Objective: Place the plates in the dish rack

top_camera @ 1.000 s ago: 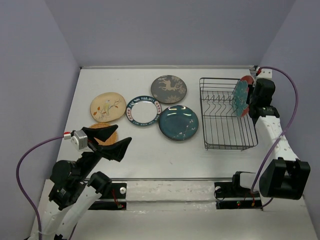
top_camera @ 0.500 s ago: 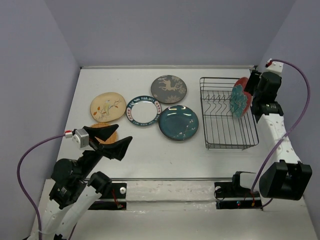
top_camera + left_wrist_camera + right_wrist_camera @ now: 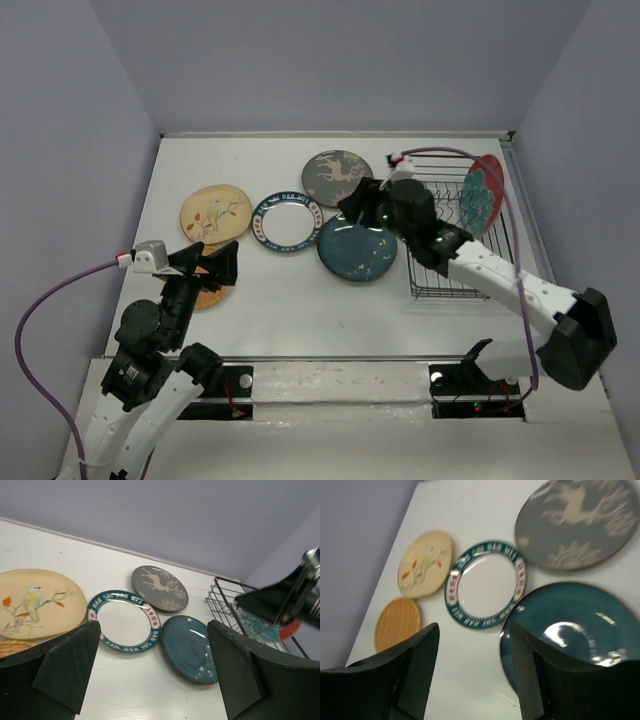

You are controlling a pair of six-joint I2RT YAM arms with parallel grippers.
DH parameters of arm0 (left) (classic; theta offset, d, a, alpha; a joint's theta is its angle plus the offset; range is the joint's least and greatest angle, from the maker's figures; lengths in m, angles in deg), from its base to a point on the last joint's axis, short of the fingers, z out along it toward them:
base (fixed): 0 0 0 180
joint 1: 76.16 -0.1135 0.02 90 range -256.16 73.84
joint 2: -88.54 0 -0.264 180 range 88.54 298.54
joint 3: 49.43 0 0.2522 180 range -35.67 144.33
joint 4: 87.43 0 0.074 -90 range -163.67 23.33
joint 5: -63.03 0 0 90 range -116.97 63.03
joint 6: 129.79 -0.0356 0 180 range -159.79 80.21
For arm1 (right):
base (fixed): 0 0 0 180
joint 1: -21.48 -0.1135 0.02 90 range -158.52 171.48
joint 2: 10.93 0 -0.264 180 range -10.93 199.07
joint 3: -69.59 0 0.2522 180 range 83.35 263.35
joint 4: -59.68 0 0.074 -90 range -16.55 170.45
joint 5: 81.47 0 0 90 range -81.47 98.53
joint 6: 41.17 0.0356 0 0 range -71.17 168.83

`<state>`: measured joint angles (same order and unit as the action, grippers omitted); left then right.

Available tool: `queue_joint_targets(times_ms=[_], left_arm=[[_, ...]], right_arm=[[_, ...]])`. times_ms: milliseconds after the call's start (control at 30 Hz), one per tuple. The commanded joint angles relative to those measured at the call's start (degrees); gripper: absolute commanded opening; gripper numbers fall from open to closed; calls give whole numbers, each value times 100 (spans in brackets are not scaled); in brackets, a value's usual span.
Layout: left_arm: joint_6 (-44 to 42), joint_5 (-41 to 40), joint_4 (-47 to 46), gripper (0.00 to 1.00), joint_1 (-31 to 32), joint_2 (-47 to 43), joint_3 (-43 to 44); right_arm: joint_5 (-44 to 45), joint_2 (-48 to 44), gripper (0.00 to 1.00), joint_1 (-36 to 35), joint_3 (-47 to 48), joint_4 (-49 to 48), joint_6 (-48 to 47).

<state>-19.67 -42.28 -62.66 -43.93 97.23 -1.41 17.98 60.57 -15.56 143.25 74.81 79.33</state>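
The red plate with teal flowers (image 3: 484, 192) stands on edge at the right end of the black wire dish rack (image 3: 460, 293). Five plates lie flat on the table: cream with branch (image 3: 215, 210), white with teal rim (image 3: 286, 221), grey with deer (image 3: 337, 177), glossy teal-blue (image 3: 357, 246) and orange (image 3: 208, 280). My right gripper (image 3: 356, 207) is open and empty above the teal-blue plate's (image 3: 575, 630) back edge. My left gripper (image 3: 215, 265) is open and empty over the orange plate, which it partly hides.
The rack's (image 3: 225, 600) left part holds only bare tines. The right arm reaches across the rack. A wall edges the table at the back, and side walls stand at left and right.
My right gripper has let go of the red plate, which now stands in the rack, and has swung left over the teal-blue plate. My left gripper shifted slightly.
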Motion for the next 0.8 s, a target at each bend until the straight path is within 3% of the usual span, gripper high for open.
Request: queue_joint_targets(times_ms=[0,167,400,633,767], left_arm=[[212,-1429,59,99,-32,185,379],[-42,-2028,-10,99,-41,397,546],[-297,-1791,-230,99,-59,397,301],[-342,-1211,-415,99,-226,502,256],[-351,-1088,-468,99,-278,537,239]], right_arm=[[417,1291,60,-1328,-128,-1486,1238],[129,2998,53,-2158,678,-2489,1976],[-646,5203,53,-2518,1919,-2984,2882],[-664,6348,53,-2633,2851,-3081,3365],[-717,6613,46,-2633,3002,-2843,3629]])
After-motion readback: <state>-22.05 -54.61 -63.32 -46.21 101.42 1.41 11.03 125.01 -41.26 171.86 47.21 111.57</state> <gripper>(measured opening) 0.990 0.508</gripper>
